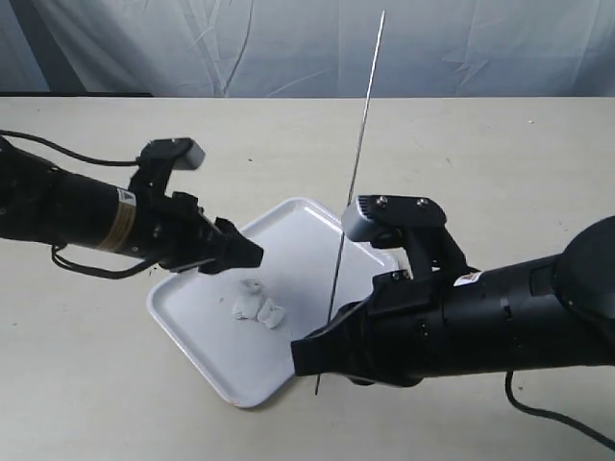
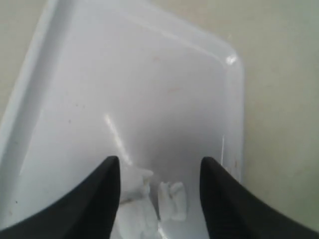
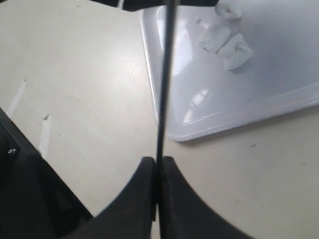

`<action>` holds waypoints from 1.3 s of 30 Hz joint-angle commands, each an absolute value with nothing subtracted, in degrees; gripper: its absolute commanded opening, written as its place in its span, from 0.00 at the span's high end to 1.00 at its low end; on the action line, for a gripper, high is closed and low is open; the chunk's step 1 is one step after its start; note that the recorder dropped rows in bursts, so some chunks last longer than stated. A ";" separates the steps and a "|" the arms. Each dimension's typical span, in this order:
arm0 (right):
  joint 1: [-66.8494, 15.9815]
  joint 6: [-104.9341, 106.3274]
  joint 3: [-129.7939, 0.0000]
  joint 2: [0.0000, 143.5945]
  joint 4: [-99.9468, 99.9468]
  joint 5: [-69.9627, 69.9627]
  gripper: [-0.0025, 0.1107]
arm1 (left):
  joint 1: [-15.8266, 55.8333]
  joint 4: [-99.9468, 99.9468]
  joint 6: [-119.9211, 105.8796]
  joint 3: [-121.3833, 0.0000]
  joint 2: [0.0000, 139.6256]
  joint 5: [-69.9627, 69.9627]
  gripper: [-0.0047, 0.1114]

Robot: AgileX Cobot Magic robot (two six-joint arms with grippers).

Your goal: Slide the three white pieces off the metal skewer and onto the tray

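The three white pieces [image 1: 258, 305] lie loose in a cluster on the white tray [image 1: 207, 341], off the skewer; the wrist views show them too, the pieces [image 2: 172, 200] and the pieces [image 3: 225, 42]. My right gripper [image 1: 322, 353] is shut on the metal skewer [image 1: 356, 178], which stands nearly upright and bare, its lower tip past the tray's near edge. The skewer [image 3: 163, 84] runs straight out from the closed jaws of the right gripper [image 3: 158, 162]. Open and empty, my left gripper [image 1: 252, 254] hovers just above the tray, with the pieces between and below its fingertips [image 2: 110, 172].
The tray [image 2: 149, 74] lies turned like a diamond on a beige tabletop [image 1: 480, 163]. Both black arms reach in from the sides, the right one [image 1: 480, 317] well above the table beside the tray's right corner. A pale curtain hangs behind.
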State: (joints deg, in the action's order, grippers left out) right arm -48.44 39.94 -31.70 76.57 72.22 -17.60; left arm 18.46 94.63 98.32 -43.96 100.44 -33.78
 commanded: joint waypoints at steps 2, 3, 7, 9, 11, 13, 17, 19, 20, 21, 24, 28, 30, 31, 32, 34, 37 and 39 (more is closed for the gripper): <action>-43.31 37.43 -36.54 79.48 64.41 -25.72 0.98 | 14.67 92.93 97.44 -44.19 89.26 -35.96 0.54; -42.96 34.99 -38.04 80.63 61.13 -26.88 0.98 | 13.40 92.71 97.44 -44.19 86.09 -36.08 0.54; -42.62 13.72 -48.04 89.48 33.85 -33.63 0.98 | 6.71 97.35 99.24 -44.19 69.91 -36.19 0.54; -42.62 6.10 -53.04 94.58 24.30 -39.20 0.98 | 3.99 99.95 103.26 -44.00 62.05 -36.19 0.54; -42.62 4.86 -57.57 98.51 22.03 -42.24 0.98 | 1.44 99.95 103.52 -42.27 54.99 -35.98 0.54; -42.62 4.86 -63.19 102.76 21.92 -47.57 0.98 | -0.95 99.95 103.52 -40.23 47.73 -35.70 0.54; -42.62 3.55 -68.91 108.65 17.47 -60.02 0.98 | -3.94 99.95 103.52 -36.51 36.99 -35.32 0.54; -42.62 2.84 -69.41 110.15 14.25 -63.39 0.98 | -4.43 99.95 103.52 -34.04 33.38 -35.32 0.54; -42.62 2.71 -69.41 110.63 12.55 -64.51 0.98 | -4.43 99.95 103.63 -32.89 32.65 -35.45 0.54; -42.62 1.92 -69.41 110.87 11.42 -65.27 0.98 | -4.43 99.95 104.32 -32.04 32.27 -35.70 0.54; -42.62 0.39 -71.41 113.23 6.71 -69.96 0.98 | -4.43 99.95 107.41 -29.06 31.37 -36.20 0.54; -42.62 -0.74 -78.40 116.88 3.70 -69.96 0.98 | -4.43 99.95 107.40 -26.69 29.95 -36.04 0.54; -42.62 -0.74 -80.42 117.75 4.60 -69.96 0.98 | -4.43 99.95 107.40 -26.69 29.96 -36.19 0.54; -42.62 -0.74 -81.37 118.32 4.78 -69.96 0.98 | -4.43 99.95 107.40 -26.69 29.96 -36.19 0.54; -42.62 -0.74 -82.27 118.84 4.92 -69.96 0.98 | -4.43 99.95 107.40 -26.69 29.96 -36.20 0.54; -42.62 -0.74 -84.09 120.61 5.14 -69.96 0.98 | -4.43 99.95 107.40 -26.69 29.96 -37.81 0.54; -42.62 -0.84 -85.57 123.10 6.09 -69.96 0.98 | -4.43 99.95 107.40 -26.69 29.96 -39.26 0.54; -42.62 -0.84 -86.09 124.28 7.55 -69.96 0.98 | -4.43 99.95 107.40 -26.69 29.96 -39.72 0.54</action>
